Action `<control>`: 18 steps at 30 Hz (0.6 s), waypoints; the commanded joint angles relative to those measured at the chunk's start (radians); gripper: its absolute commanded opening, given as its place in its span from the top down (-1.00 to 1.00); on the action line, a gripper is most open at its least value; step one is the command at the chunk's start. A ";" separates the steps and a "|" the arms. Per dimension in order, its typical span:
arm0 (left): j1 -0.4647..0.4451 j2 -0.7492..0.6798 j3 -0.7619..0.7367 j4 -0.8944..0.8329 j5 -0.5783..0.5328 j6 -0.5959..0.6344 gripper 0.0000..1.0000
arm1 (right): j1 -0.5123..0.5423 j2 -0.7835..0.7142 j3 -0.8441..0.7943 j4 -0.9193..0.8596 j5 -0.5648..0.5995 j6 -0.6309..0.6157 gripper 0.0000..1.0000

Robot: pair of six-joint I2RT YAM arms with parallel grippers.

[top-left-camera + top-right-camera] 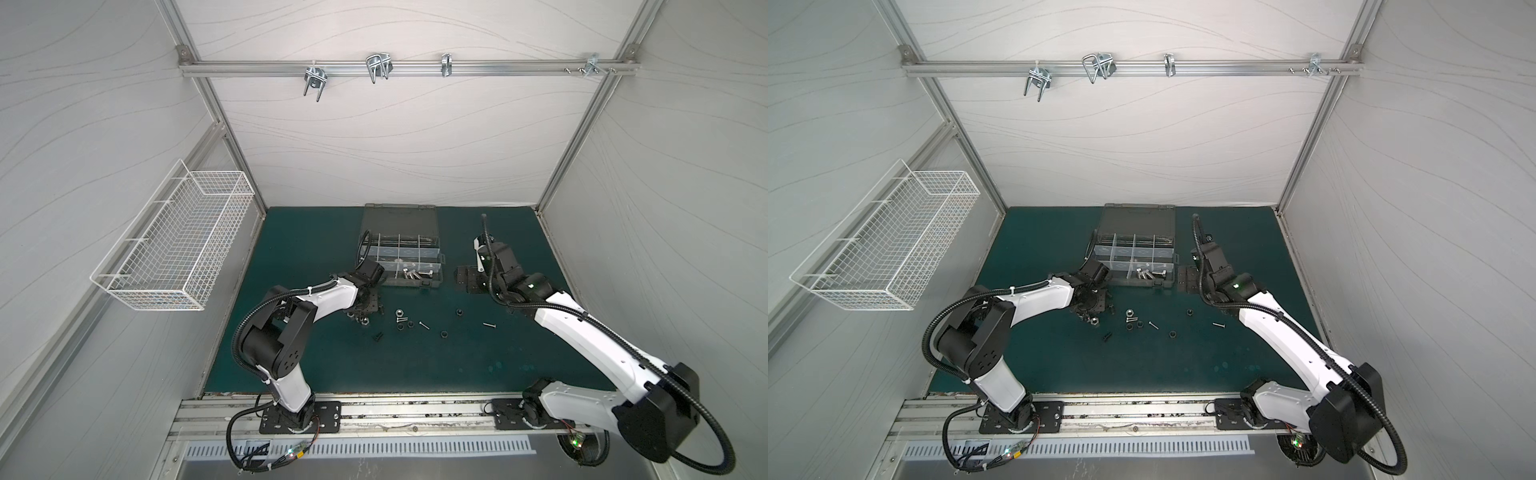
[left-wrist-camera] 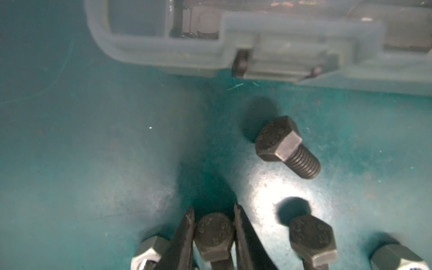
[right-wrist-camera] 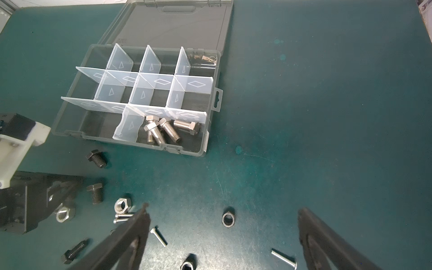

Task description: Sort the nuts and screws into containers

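Observation:
The grey organizer case (image 1: 415, 286) lies open at the back of the green mat, and several silver hex bolts (image 3: 168, 131) rest in its front right compartment. In the left wrist view my left gripper (image 2: 214, 210) is shut on the head of a black bolt (image 2: 214, 233) that lies on the mat. Two more black bolts (image 2: 287, 147) (image 2: 313, 240) and a silver nut (image 2: 149, 252) lie close around it. My right gripper (image 3: 223, 209) hangs open over the mat, above a black nut (image 3: 228, 219) and thin silver screws (image 3: 159, 237) (image 3: 284, 258).
Loose nuts and screws are scattered on the mat in front of the case (image 1: 1142, 284), between both arms. A white wire basket (image 1: 174, 249) hangs on the left wall. Silver U-shaped hooks (image 1: 378, 66) hang from the back rail.

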 commanded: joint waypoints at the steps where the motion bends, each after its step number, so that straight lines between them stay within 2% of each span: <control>1: 0.004 0.031 -0.013 -0.004 0.025 -0.017 0.45 | -0.004 -0.008 0.017 -0.020 0.002 0.016 -0.98; 18: 0.025 0.049 0.003 0.002 0.066 -0.020 0.44 | -0.005 0.002 0.031 -0.013 0.012 0.004 -0.98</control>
